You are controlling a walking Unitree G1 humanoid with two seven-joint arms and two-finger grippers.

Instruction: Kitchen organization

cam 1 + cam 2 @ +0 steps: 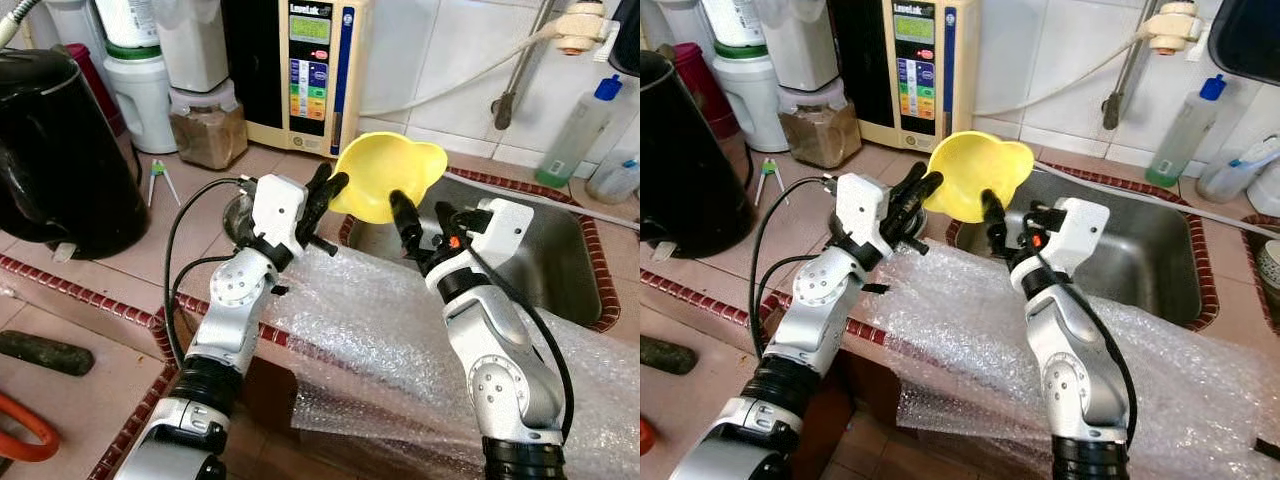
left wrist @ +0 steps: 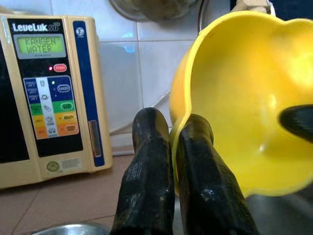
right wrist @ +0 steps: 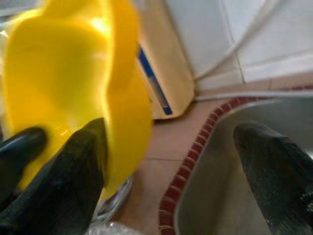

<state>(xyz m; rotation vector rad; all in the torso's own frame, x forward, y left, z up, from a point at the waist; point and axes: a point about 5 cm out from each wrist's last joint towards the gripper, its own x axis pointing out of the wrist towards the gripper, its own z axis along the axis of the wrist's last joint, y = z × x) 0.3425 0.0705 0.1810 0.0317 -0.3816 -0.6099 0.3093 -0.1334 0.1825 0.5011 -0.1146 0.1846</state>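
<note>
A black kettle (image 1: 55,150) stands left, a spray bottle (image 1: 585,125) by the wall, perhaps detergent.

Head downward, wrists close, sharing yellow bowl (image 2: 249,98).

Bowl (image 1: 388,176) above sink (image 1: 560,262) left edge, water machine (image 1: 308,72) behind, bubble wrap (image 1: 370,340) in front

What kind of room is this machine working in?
Most likely a home kitchen: a steel sink set in a tiled counter, a countertop water machine against the wall, and a black kettle.
</note>
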